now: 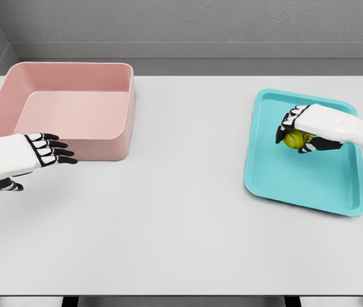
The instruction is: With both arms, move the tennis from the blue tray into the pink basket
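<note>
Grasp phase of a two-arm transfer. At the right of the frame, the right hand (pixel 304 133) lies over the upper middle of the blue tray (pixel 309 182), its dark fingers curled around the tennis ball (pixel 294 139), whose yellow-green surface shows between them; the ball appears to rest on the tray floor, so the step in hand is judged to be securing the grip before any lift. At the left edge of the frame, the left hand (pixel 25 155) hovers just in front of the pink basket (pixel 73 105), fingers extended, slightly spread and holding nothing, with the fingertips pointing toward the frame centre. The basket sits at the upper left of the white table (pixel 181 243), well apart from the tray. The next move likely calls for raising the ball clear of the tray's low raised rim and carrying it leftward, probably to a handover near mid-frame. The broad middle of the table between tray and basket offers open room; the basket's taller near wall must be cleared from above.
</note>
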